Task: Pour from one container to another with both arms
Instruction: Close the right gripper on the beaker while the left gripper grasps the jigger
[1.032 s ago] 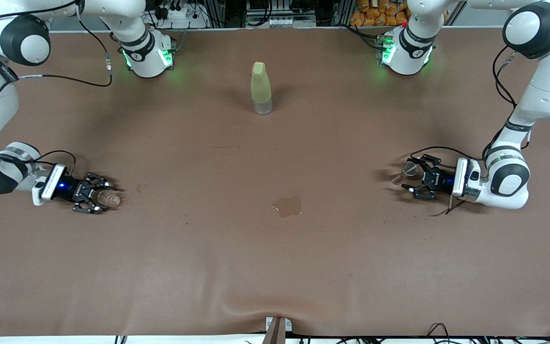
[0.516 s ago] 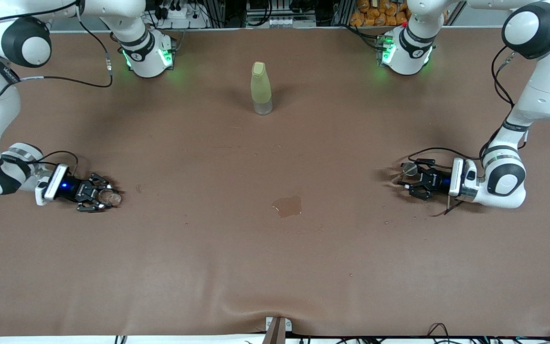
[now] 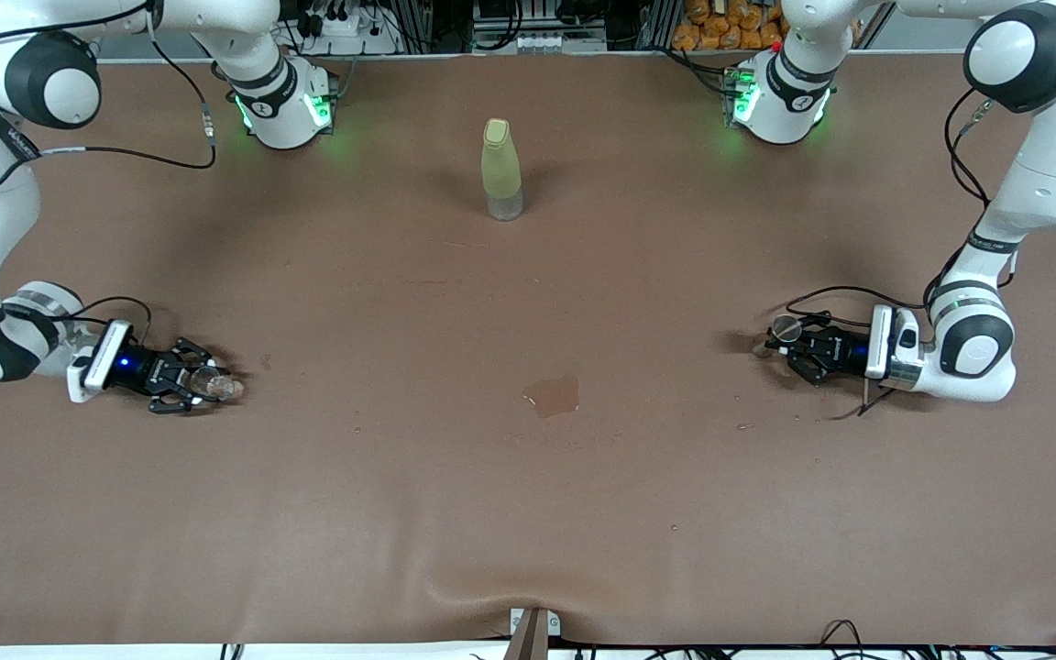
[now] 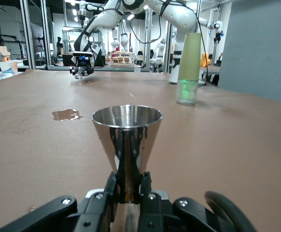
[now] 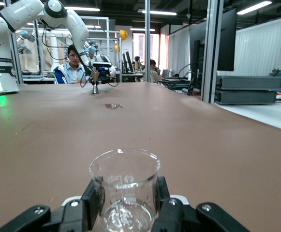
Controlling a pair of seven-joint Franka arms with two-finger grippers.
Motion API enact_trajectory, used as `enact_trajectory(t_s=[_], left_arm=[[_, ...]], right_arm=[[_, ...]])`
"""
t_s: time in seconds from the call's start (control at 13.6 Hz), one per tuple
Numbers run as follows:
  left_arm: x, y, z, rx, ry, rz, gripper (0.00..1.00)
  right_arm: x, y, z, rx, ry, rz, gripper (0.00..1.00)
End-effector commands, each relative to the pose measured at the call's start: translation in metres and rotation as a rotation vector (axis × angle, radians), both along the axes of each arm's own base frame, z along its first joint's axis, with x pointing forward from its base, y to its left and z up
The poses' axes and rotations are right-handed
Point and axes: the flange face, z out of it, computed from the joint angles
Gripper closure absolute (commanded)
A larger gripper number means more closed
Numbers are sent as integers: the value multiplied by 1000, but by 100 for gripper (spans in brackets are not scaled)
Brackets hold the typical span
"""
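The left gripper (image 3: 792, 349) sat low at the left arm's end of the table, its fingers (image 4: 117, 186) pressed together around the narrow waist of a shiny steel, cone-shaped measuring cup (image 4: 126, 140). The cup (image 3: 786, 327) stood upright between them, its round mouth open upward, with the fingers clasping it below the flared upper cone.

The right gripper (image 3: 201, 385) lay low at the right arm's end of the table, its fingers (image 5: 94, 197) closed against both sides of a small clear glass beaker (image 5: 125, 186). The beaker (image 3: 214, 386) stood upright between the fingers, which met its wall below the rim; printed marks showed on the glass.

Between the two grippers, nearer the front camera than the bottle, a small wet puddle (image 3: 553, 395) marked the brown table cover (image 3: 528, 513). A tall pale yellow-green bottle (image 3: 501, 169) with a clear base stood upright midway between the arm bases, well apart from both grippers.
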Motion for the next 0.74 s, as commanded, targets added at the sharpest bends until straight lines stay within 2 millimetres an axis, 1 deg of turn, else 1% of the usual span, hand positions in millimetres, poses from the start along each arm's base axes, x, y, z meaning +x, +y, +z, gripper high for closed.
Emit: enact_trajectory(t_s=[0.0, 0.07, 0.22, 0.29, 0.37, 0.44, 0.66], left_arm=[[11, 1, 20, 6, -78, -12, 100], [12, 1, 21, 5, -82, -10, 100], [20, -3, 31, -10, -93, 1, 100], [28, -15, 43, -32, -105, 7, 100], [34, -21, 49, -59, -102, 35, 100], [39, -25, 55, -76, -106, 56, 100], [62, -72, 76, -147, -136, 81, 100]], right_arm=[[37, 31, 31, 6, 51, 31, 82], [47, 40, 39, 5, 72, 43, 83], [60, 66, 57, 19, 60, 62, 83], [65, 76, 60, 40, 70, 50, 82], [71, 91, 65, 58, 89, 50, 82], [77, 107, 74, 54, 96, 62, 82], [91, 144, 89, 27, 81, 60, 81]])
